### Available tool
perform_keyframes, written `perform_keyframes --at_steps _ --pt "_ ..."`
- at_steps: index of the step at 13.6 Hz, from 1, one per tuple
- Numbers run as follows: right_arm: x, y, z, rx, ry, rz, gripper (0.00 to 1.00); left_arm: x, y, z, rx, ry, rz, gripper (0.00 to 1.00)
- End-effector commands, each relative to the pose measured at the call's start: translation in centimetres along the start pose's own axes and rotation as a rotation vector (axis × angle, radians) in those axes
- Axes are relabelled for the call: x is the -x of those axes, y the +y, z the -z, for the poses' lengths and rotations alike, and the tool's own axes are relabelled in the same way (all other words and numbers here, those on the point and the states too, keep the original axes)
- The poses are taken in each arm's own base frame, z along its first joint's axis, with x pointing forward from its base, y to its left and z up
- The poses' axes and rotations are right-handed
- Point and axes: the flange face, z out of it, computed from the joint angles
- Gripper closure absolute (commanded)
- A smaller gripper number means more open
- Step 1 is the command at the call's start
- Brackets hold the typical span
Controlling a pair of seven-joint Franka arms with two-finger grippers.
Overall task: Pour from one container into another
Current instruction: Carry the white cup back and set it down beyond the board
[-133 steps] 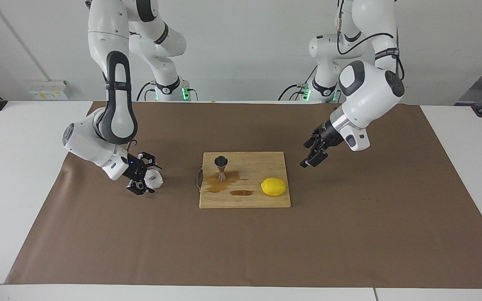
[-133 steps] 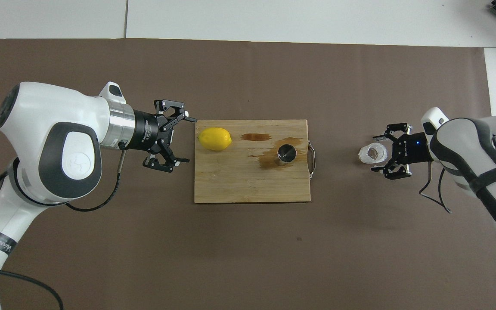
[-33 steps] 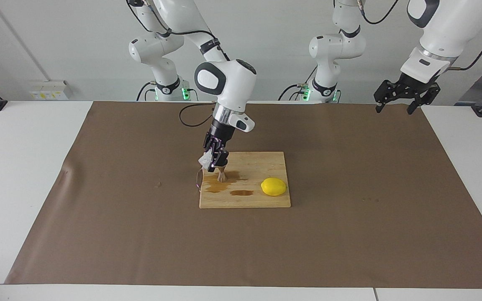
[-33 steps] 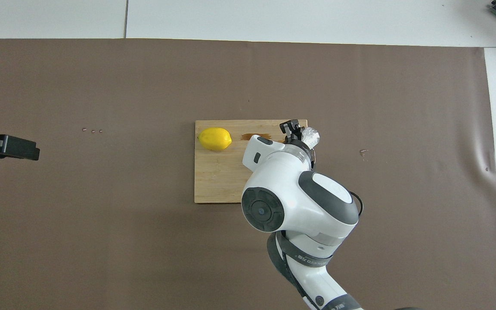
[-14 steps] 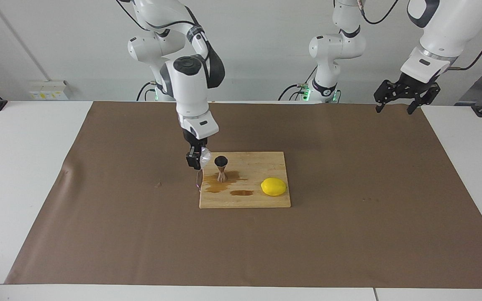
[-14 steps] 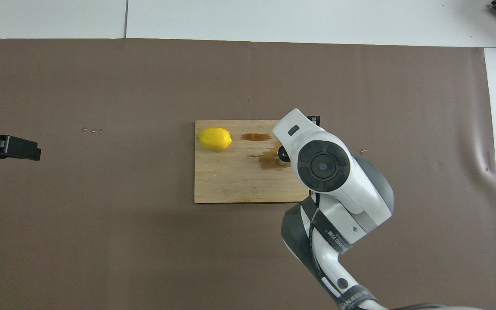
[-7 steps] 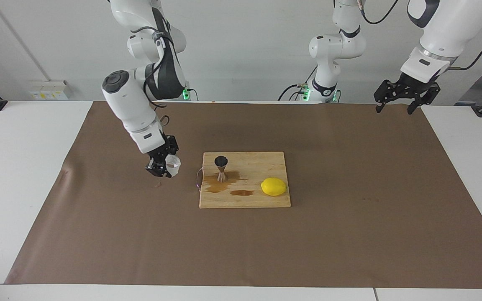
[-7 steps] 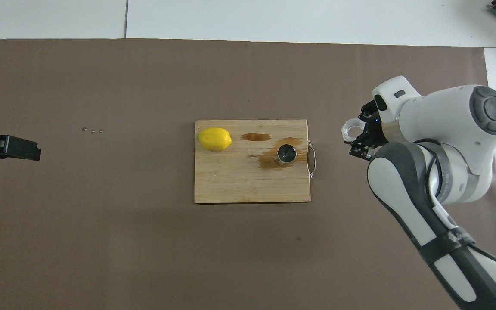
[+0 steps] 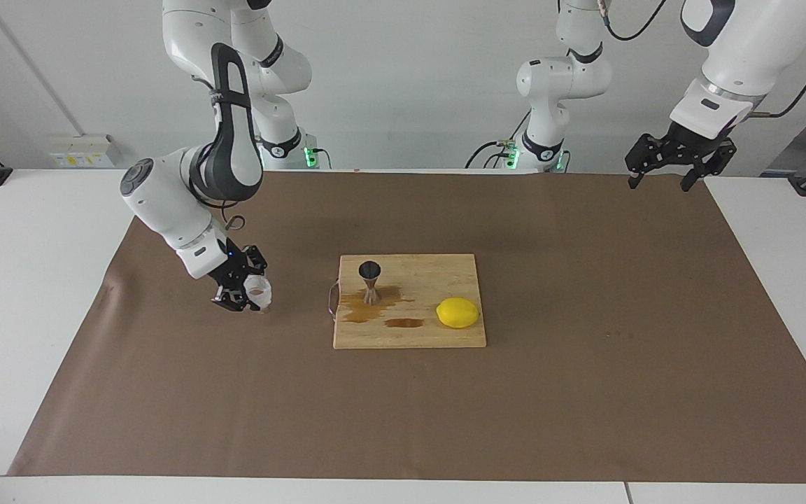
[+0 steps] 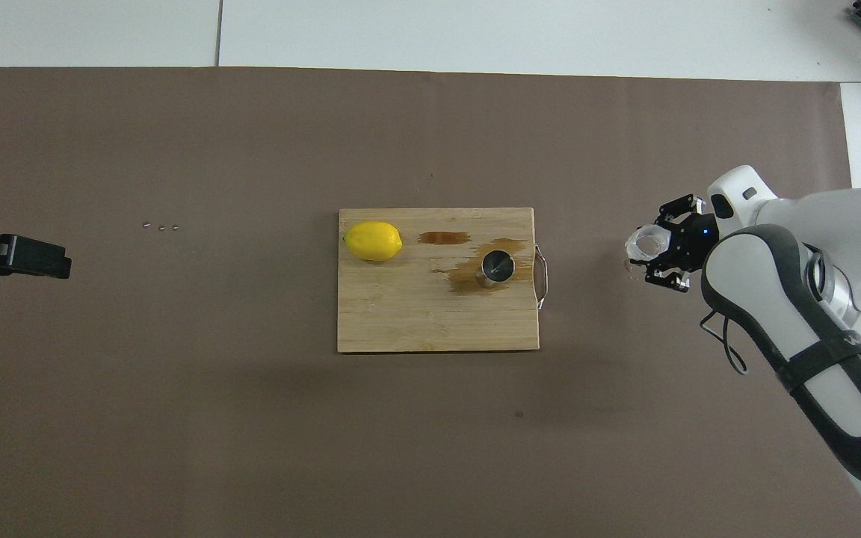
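The right pincer (image 9: 243,290) grips the glass tumbler (image 9: 258,292), upright by the board. The jigger (image 9: 370,281) looks poured into; the left pincer (image 9: 662,171) waits wide open.

I count one tumbler (image 9: 259,290), one jigger (image 9: 370,280), one lemon (image 9: 457,312) and one cutting board (image 9: 438,280). My hands number two: the left hand (image 9: 662,173) and the right hand (image 9: 241,292). One brown mat (image 9: 585,392) covers one counter (image 9: 25,280).

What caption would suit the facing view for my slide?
Right claw holds the glass tumbler low over brown paper beside the cutting board; the jigger stands on the board.
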Motion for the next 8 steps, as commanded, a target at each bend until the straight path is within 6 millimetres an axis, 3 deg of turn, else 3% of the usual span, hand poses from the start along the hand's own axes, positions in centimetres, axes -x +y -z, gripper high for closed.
perform_keyframes --at_steps 1,6,7,8 --pt "2.5 -0.1 -2.4 -0.005 0.071 0.036 0.67 0.8 0.0 0.1 -0.002 0.011 0.010 0.00" --pt "5.8 0.0 -4.8 -0.016 0.108 0.075 0.65 0.8 0.0 0.1 -0.002 0.011 0.010 0.00" --pt "5.8 0.0 -4.8 -0.015 0.110 0.078 0.56 0.8 0.0 0.1 -0.002 0.011 0.010 0.00" --pt "5.7 0.1 -4.8 -0.015 0.110 0.079 0.37 0.8 0.0 0.1 -0.002 0.011 0.010 0.00"
